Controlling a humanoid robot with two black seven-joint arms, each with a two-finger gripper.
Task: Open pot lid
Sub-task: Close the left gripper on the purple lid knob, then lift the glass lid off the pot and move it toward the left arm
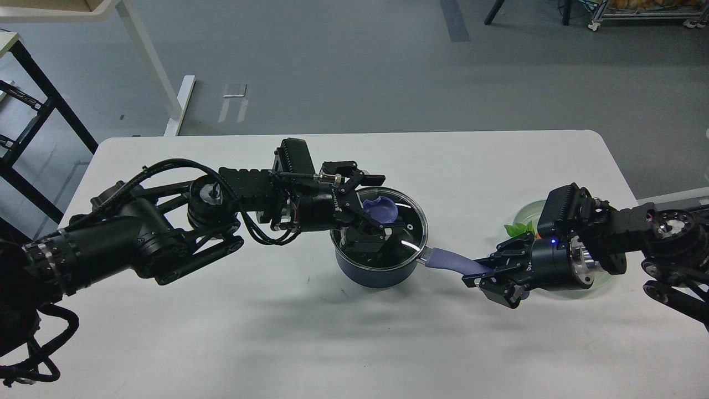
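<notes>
A dark blue pot [376, 275] stands mid-table with a glass lid [412, 230] on it. The lid has a purple knob [386, 209]. My left gripper [376, 208] reaches over the lid from the left. It is open, with one finger on the far side of the knob and one on the near side. I cannot tell whether the fingers touch the knob. The pot's purple handle [450, 259] points right. My right gripper [488, 272] is shut on the end of that handle.
A clear plate [525, 212] with green leaves [516, 229] sits behind my right wrist near the table's right edge. A black rack [22, 138] stands off the table's left side. The white table [310, 343] stretches in front of the pot.
</notes>
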